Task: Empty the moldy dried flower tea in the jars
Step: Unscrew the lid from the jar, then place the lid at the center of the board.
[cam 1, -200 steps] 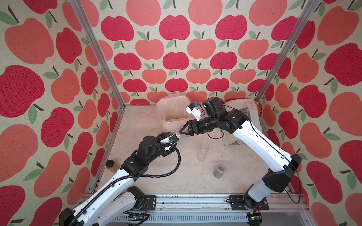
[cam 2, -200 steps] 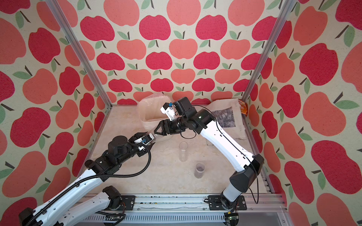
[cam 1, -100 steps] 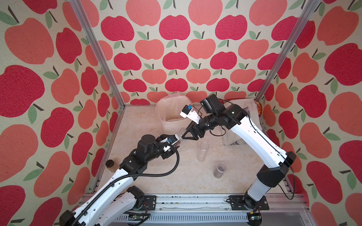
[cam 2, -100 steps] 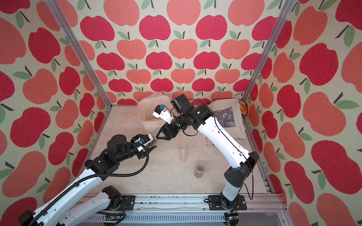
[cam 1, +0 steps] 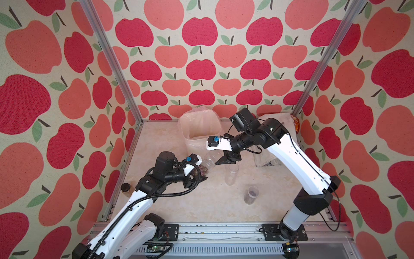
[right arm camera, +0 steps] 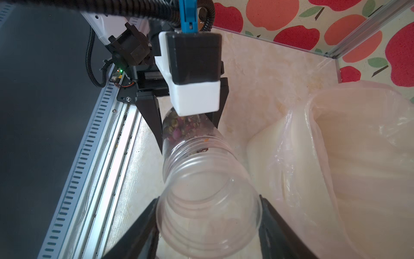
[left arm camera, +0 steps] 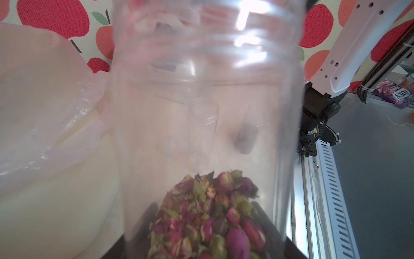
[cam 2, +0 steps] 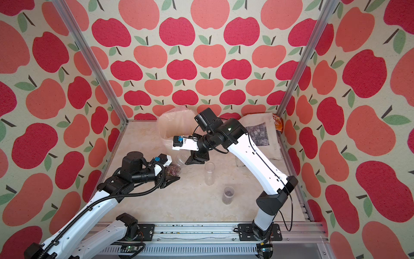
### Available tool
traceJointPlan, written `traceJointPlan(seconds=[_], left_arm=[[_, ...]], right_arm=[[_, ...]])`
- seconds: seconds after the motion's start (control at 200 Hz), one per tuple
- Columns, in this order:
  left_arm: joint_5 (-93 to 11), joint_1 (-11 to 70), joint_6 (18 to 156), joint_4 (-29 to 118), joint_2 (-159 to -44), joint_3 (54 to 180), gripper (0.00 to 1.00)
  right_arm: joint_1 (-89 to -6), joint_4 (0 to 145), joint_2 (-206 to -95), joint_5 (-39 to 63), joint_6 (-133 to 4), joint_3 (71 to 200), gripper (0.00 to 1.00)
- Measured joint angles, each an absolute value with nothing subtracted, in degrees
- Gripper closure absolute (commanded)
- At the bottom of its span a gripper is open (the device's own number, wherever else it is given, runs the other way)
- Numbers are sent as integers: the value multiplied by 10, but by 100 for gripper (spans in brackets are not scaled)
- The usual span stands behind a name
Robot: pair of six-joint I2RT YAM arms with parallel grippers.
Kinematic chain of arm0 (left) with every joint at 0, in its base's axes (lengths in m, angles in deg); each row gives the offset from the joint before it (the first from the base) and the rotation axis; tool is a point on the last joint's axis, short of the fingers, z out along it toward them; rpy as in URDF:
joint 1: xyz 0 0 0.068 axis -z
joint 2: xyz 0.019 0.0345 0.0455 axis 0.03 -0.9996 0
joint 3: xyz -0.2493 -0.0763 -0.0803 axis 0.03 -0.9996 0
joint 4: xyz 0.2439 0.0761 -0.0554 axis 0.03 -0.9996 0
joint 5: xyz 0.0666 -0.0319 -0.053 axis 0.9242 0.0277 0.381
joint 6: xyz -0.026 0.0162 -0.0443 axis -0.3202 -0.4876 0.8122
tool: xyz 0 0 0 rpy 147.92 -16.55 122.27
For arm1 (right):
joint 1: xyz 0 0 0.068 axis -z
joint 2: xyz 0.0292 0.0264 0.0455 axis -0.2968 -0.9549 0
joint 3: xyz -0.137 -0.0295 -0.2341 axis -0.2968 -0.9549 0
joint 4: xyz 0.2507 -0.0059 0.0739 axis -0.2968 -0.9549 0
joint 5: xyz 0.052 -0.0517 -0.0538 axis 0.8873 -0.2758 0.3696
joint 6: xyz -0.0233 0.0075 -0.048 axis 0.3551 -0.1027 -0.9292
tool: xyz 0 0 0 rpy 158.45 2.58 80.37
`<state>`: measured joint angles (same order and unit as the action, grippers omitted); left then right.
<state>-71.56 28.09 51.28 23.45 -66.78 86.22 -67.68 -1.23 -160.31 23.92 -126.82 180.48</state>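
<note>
1. Standing nearest the front rail [cam 1: 224, 231], the first jar [cam 1: 251, 195] is sitting upright on the table [cam 1: 201, 208] with a small dark clump [cam 1: 253, 192] inside. It is probably waiting its turn, and whether it is wearing a lid is hard to tell.
2. Just behind it, a second jar [cam 1: 231, 177] is standing upright, lidless and looking empty, so it is likely done with.
3. Further in, the left gripper [cam 1: 201, 173] is clamping its jaws on the base end of the third jar [left arm camera: 201, 101]. It is holding the jar off the table and tilted, with the mouth pointing toward the back. The dried flower tea [left arm camera: 208, 213], pink and green buds, is lying heaped at the gripped end. That tilt is apparently stopping the buds from spilling before the mouth is over the bin.
4. Facing it, the right gripper [right arm camera: 209, 233] is pinching a clear lid [right arm camera: 208, 208] between jaws standing fairly wide, one on each side. The jar's mouth is showing uncovered just beyond the lid, so the lid is seemingly off. Whether it is fully clear of the mouth is hard to tell.
5. At the back, the cream bin [cam 1: 190, 145] with its plastic liner is standing near the jar's mouth, well placed for tipping. The lid is likely needing to move aside first.
</note>
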Motion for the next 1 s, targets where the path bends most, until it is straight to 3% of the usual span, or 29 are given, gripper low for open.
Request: traceJointPlan(seconds=[0.285, 0.565, 1.001], left_arm=[[-592, 281, 516, 238, -616, 862, 100], [-473, 269, 533, 245, -590, 861, 100], [-411, 198, 562, 249, -570, 861, 100]], right_arm=[[-691, 3, -1584, 207, -1264, 1779, 74], [-736, 52, -1529, 191, -1229, 1656, 74], [-779, 170, -1506, 131, -1164, 1483, 74]])
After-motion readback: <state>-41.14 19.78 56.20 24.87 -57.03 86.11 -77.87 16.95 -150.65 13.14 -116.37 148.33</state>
